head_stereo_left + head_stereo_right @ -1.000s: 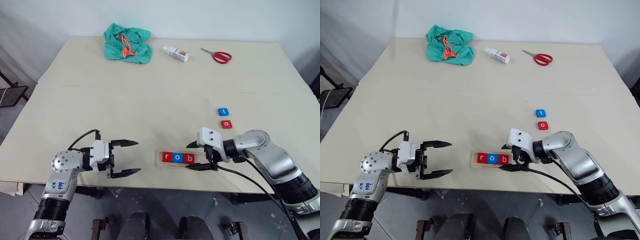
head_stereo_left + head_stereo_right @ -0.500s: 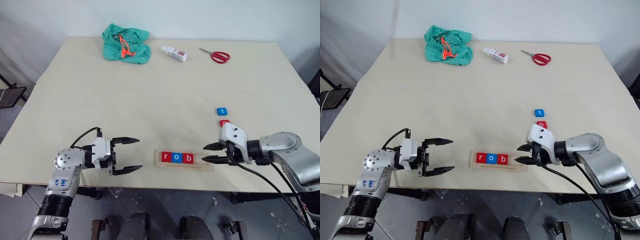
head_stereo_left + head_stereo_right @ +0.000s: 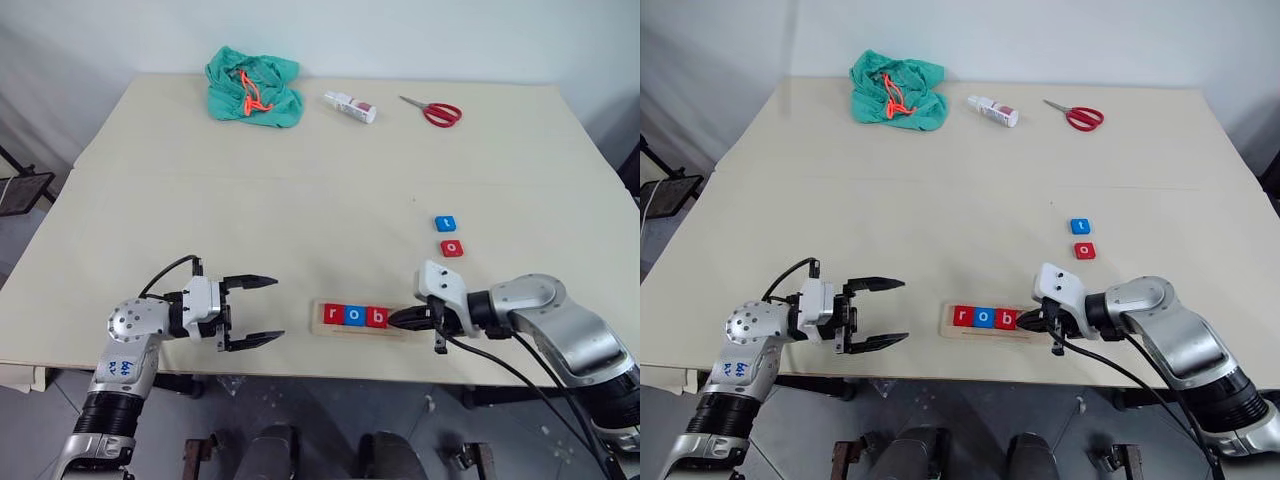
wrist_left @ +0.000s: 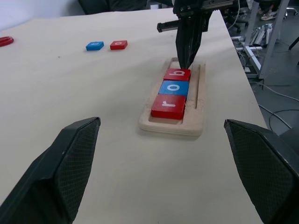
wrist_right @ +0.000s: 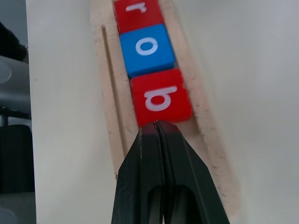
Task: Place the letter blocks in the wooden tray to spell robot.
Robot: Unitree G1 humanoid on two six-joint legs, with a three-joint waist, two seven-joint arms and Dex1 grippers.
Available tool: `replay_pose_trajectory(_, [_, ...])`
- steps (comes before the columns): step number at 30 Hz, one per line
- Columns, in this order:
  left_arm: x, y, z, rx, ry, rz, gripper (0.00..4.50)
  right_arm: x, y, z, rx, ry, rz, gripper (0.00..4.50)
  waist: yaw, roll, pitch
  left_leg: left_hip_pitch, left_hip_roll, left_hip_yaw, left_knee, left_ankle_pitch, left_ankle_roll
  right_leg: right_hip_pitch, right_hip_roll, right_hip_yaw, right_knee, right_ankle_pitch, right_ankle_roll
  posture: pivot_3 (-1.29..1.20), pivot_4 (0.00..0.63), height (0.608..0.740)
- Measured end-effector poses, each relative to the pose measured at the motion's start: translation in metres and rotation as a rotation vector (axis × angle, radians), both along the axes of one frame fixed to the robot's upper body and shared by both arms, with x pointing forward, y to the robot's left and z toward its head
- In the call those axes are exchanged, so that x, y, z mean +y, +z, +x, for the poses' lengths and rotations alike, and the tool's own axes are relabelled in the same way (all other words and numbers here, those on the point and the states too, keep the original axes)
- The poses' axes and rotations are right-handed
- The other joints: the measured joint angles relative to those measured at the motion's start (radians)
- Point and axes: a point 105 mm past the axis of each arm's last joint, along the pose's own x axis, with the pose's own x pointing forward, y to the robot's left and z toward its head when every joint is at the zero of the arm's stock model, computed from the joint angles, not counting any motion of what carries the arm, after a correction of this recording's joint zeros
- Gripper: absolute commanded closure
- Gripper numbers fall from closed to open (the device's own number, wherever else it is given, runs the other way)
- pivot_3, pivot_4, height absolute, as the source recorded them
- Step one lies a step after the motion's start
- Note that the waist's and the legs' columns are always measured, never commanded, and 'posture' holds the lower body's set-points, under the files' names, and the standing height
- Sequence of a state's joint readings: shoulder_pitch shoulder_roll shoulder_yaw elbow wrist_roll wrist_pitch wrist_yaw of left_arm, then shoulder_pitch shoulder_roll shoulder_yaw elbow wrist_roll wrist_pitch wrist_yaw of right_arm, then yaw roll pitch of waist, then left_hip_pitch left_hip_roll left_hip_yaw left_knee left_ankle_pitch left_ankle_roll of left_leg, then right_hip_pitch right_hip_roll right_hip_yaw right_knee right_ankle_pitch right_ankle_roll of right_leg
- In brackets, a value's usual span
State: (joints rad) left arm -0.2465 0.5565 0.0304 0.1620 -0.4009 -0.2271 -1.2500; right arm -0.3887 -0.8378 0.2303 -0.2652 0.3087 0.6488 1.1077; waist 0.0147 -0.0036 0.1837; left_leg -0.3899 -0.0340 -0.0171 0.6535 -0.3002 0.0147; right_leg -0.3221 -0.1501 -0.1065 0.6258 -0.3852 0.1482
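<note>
- Pale table (image 3: 300, 200) carrying everything.
- Far edge: green cloth (image 3: 254, 86), small bottle (image 3: 350, 105), red scissors (image 3: 432, 110) lying there.
- Near edge: wooden tray (image 3: 365, 318) sitting.
- Right: blue tile (image 3: 445, 223), red tile (image 3: 452, 247) lying loose.

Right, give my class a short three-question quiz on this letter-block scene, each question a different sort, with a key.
1. True or false: the wooden tray already holds three letter blocks.
2. Which two blocks lie outside it? A) red o block and blue t block B) red r and blue o C) red b and blue t
3. Fill in: the right gripper is ____, its tip at the red b block; the left gripper is open.

Key: 1 true; 2 A; 3 shut.
</note>
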Motion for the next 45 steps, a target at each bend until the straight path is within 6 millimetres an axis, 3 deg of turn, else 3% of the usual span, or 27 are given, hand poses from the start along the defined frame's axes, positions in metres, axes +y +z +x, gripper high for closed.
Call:
replay_pose_trajectory(8, [0.003,0.001,-0.003,-0.005,0.024,0.005,0.00,0.015,0.003,0.007,-0.022,0.043,0.026,4.46,-0.001,0.000,0.000,0.000,0.000,0.000,0.000,0.000,0.000,0.000,0.000,0.000,0.000,0.000,0.000,0.00,0.150,0.740])
replay_pose_trajectory(16, [0.004,-0.002,-0.004,0.004,0.037,0.002,0.00,0.015,0.003,0.008,-0.029,0.044,0.024,4.46,0.001,0.000,0.000,0.000,0.000,0.000,0.000,0.000,0.000,0.000,0.000,0.000,0.000,0.000,0.000,0.00,0.150,0.740])
replay_pose_trajectory(23, [0.004,-0.001,-0.004,0.002,0.036,0.003,0.00,-0.005,0.008,0.008,-0.026,-0.011,-0.011,4.46,0.007,0.000,0.000,0.000,0.000,0.000,0.000,0.000,0.000,0.000,0.000,0.000,0.000,0.000,0.000,0.00,0.150,0.740])
replay_pose_trajectory(29, [0.003,0.000,-0.003,-0.003,0.034,0.002,0.00,-0.009,-0.002,0.004,-0.003,-0.022,-0.027,4.46,0.005,0.000,0.000,0.000,0.000,0.000,0.000,0.000,0.000,0.000,0.000,0.000,0.000,0.000,0.000,0.00,0.150,0.740])
replay_pose_trajectory(45, [0.003,0.000,-0.003,-0.003,0.034,0.002,0.00,0.010,-0.005,0.008,-0.009,0.024,0.009,4.46,0.005,0.000,0.000,0.000,0.000,0.000,0.000,0.000,0.000,0.000,0.000,0.000,0.000,0.000,0.000,0.00,0.150,0.740])
